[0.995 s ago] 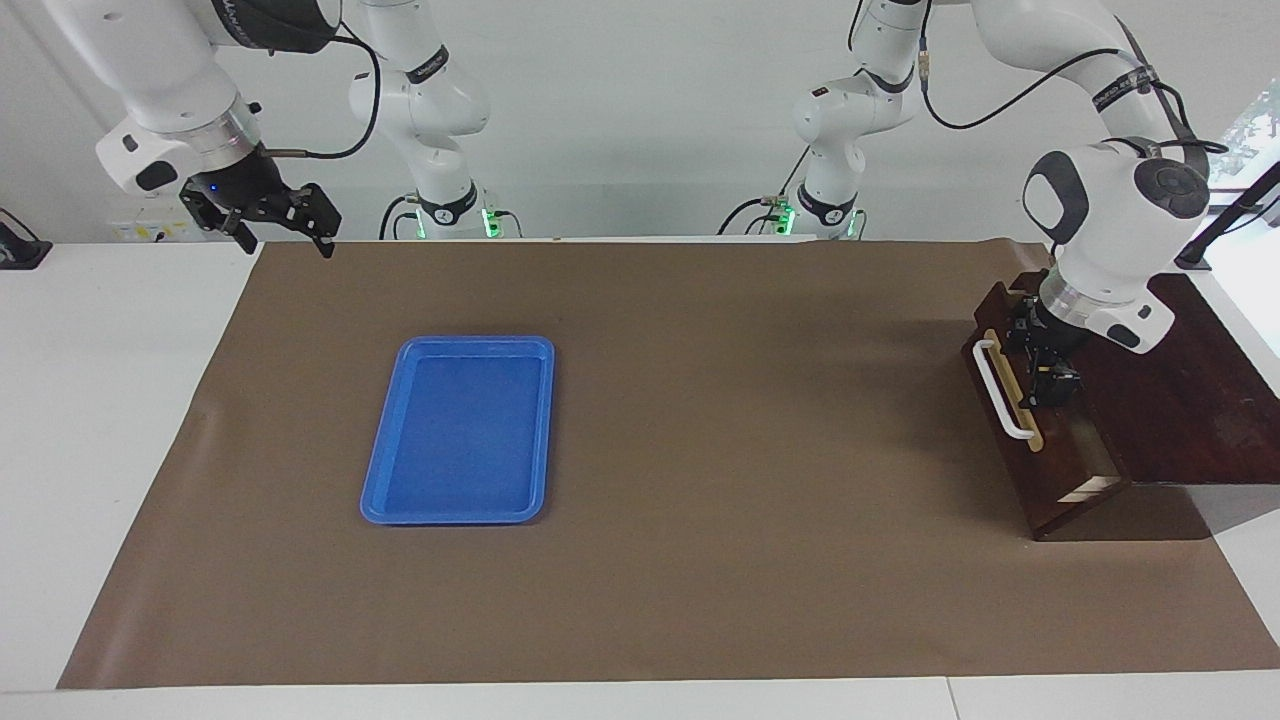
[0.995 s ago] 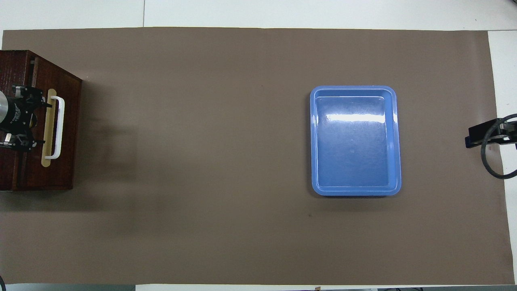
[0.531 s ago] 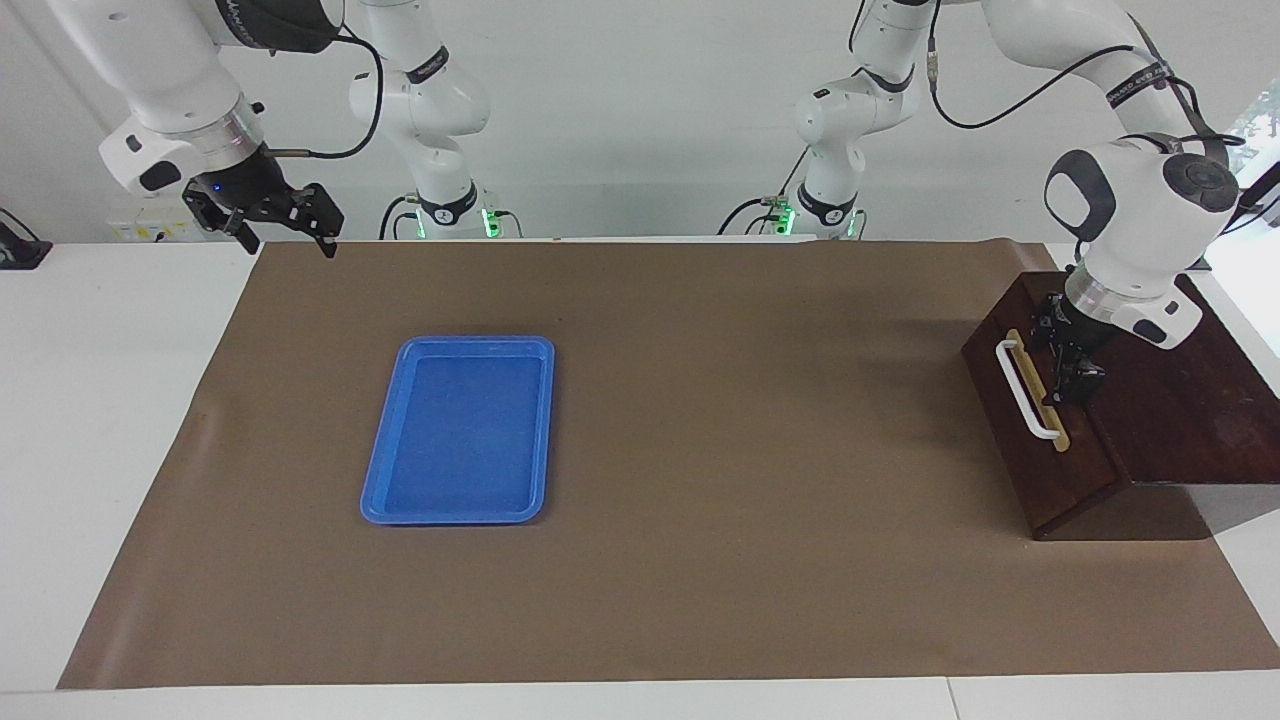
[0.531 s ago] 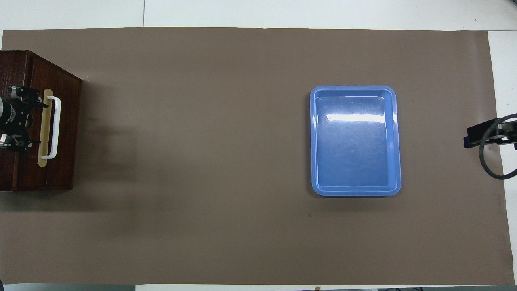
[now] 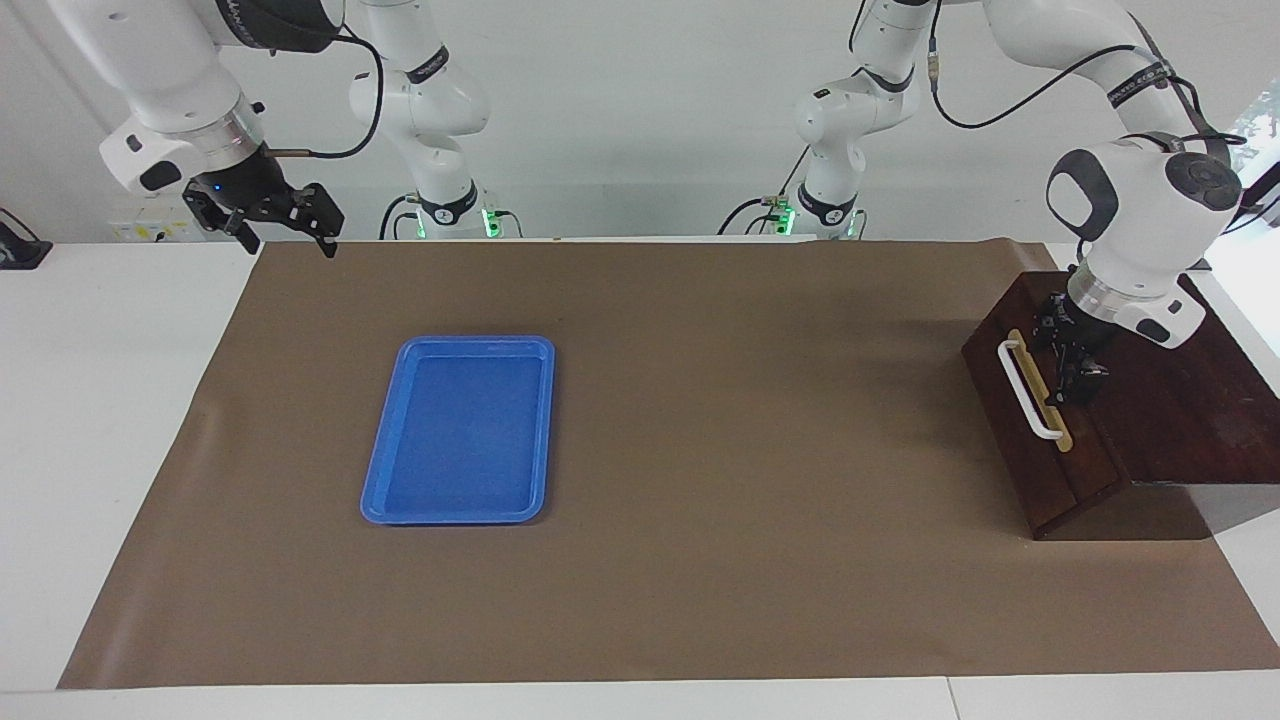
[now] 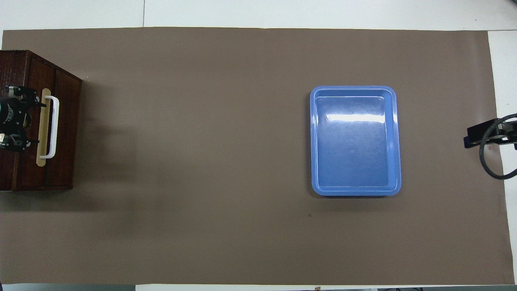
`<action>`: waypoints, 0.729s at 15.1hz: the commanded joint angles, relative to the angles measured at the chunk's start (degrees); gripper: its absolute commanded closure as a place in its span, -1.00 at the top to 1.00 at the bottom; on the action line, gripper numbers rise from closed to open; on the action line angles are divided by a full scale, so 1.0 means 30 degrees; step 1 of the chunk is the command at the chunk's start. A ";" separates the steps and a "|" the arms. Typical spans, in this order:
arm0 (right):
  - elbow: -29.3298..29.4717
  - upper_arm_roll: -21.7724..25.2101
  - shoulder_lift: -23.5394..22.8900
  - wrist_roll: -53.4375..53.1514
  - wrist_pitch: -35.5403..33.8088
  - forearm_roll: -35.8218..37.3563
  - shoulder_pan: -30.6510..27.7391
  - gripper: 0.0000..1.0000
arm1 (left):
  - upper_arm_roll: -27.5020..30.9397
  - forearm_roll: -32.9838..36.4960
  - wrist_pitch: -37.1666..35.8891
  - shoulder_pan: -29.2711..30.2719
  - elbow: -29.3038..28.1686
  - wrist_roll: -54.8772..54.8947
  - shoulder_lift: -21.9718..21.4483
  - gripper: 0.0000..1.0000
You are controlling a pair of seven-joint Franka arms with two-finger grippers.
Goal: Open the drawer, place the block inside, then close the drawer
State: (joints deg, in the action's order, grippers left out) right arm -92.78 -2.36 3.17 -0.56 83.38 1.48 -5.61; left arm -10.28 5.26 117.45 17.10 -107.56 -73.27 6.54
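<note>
The drawer [image 5: 1012, 425] of the dark brown wooden box [image 5: 1180, 400] stands at the left arm's end of the table. It is pushed in, with its front flush with the box. Its white bar handle [image 5: 1030, 390] sits on a tan strip; the handle also shows in the overhead view [image 6: 52, 127]. My left gripper [image 5: 1078, 368] is low over the box's top edge, right beside the tan strip, apart from the handle; it also shows in the overhead view [image 6: 16, 119]. The yellow block is out of view. My right gripper [image 5: 285, 228] waits open and empty, raised over the mat's edge.
A blue plastic tray [image 5: 530, 420] lies empty on the brown mat [image 5: 700, 560] toward the right arm's end; it also shows in the overhead view [image 6: 394, 141]. The box takes up the mat's edge at the left arm's end.
The drawer, pulled out a second ago with its pale inside showing, has slid shut. My left gripper moved with it toward the box. The right arm has hardly moved.
</note>
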 commanded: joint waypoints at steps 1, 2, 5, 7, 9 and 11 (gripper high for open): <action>-0.0100 0.0023 0.0203 0.0011 0.0157 0.0033 -0.0006 1.00 | -0.0058 0.0355 0.0314 0.0394 0.0082 0.0341 -0.0098 1.00; -0.0100 0.0023 0.0203 0.0011 0.0157 0.0033 -0.0006 1.00 | -0.0058 0.0355 0.0343 0.0423 0.0082 0.0341 -0.0098 1.00; -0.0100 0.0023 0.0174 0.0011 0.0157 0.0033 -0.0006 1.00 | -0.0058 0.1083 0.0344 0.0423 0.0111 0.0312 -0.0098 1.00; -0.0100 0.0023 0.0203 0.0011 0.0157 0.0033 -0.0006 1.00 | -0.0058 0.1438 0.0373 0.0423 0.0082 0.0312 -0.0098 1.00; -0.0100 0.0023 0.0202 0.0011 0.0157 0.0033 -0.0006 1.00 | -0.0058 0.2225 0.0344 0.0394 0.0082 0.0341 -0.0098 1.00; -0.0100 0.0023 0.0203 0.0011 0.0157 0.0033 -0.0006 1.00 | -0.0058 0.2347 0.0286 0.0365 0.0082 0.0283 -0.0098 1.00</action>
State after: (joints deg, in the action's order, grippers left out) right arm -92.78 -2.35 3.17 -0.56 83.38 1.48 -5.61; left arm -11.15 8.39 117.29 17.04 -107.64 -73.59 6.54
